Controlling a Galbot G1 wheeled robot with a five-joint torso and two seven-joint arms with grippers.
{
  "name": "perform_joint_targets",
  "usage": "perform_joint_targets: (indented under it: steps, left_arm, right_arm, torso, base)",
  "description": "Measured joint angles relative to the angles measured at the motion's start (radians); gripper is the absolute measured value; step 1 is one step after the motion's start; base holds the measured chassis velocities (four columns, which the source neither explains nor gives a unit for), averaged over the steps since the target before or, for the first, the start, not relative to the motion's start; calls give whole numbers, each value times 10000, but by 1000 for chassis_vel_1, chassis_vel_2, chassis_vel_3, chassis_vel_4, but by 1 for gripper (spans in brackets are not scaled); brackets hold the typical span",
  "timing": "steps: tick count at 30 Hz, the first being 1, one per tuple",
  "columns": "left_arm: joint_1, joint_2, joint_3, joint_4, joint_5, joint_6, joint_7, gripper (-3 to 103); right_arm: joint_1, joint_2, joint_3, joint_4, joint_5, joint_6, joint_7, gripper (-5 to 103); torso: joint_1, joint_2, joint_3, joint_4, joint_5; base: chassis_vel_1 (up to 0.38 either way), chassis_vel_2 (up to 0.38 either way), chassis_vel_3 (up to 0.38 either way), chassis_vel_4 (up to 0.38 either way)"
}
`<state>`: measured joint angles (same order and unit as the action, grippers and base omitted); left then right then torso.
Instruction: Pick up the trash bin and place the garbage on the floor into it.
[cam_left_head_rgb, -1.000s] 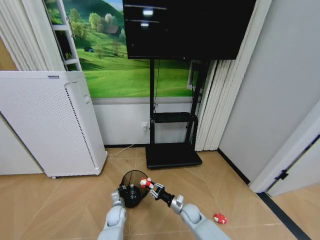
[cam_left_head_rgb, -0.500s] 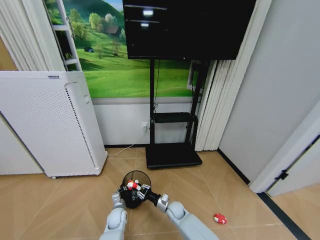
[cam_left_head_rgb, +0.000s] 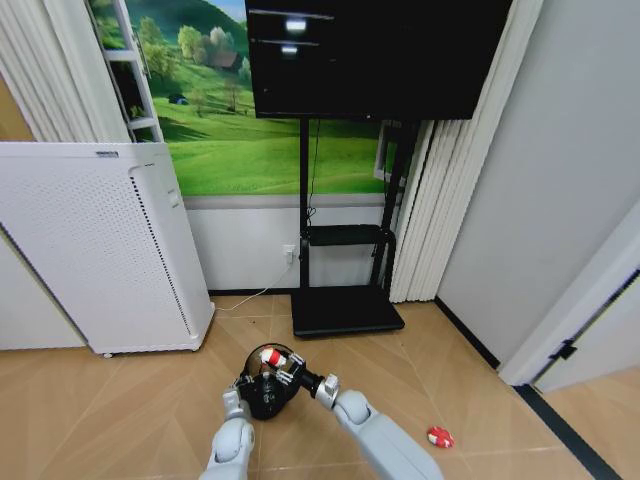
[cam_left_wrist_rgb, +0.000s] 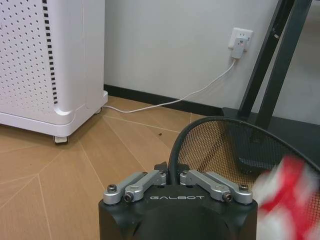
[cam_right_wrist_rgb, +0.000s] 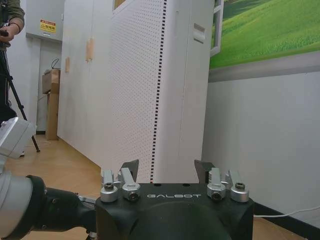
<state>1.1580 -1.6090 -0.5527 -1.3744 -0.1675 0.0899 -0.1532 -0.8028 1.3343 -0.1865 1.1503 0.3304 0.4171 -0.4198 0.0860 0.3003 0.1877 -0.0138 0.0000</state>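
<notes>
We saw a brightly, evenly lit room, its light coming from above: two ceiling lamps glared as white patches on the dark television screen (cam_left_head_rgb: 375, 55). Shadows stayed soft and faint on the floor (cam_left_head_rgb: 120, 400). The head view bent straight lines outward toward its edges, the door frame (cam_left_head_rgb: 575, 300) leaning sharply. In the left wrist view a red-and-white wrapper (cam_left_wrist_rgb: 285, 197) was smeared by blur, while the trash bin (cam_left_wrist_rgb: 225, 145) mesh stayed crisp. The right wrist view was sharp, with the white appliance (cam_right_wrist_rgb: 150, 85) evenly lit.
</notes>
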Motion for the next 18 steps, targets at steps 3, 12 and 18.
perform_joint_targets:
  steps: [3,12,18]
  left_arm:
    - [-7,1,-10,0,-15,7,0,6]
    - [-175,7,-47,98,-60,24,0,6]
    - [-47,8,-79,-57,-112,49,0,6]
  right_arm:
    - [60,43,0,-89,-9,76,12,78]
    - [295,106,60,-530,-77,325,71,100]
    - [566,195,327,-1086,-71,438,80,100]
  torso:
    - [0,0,0,0,-1]
    - [0,0,0,-1,0]
    - [0,0,0,0,0]
  base:
    - [0,0,0,0]
    - [0,0,0,0]
    - [0,0,0,0]
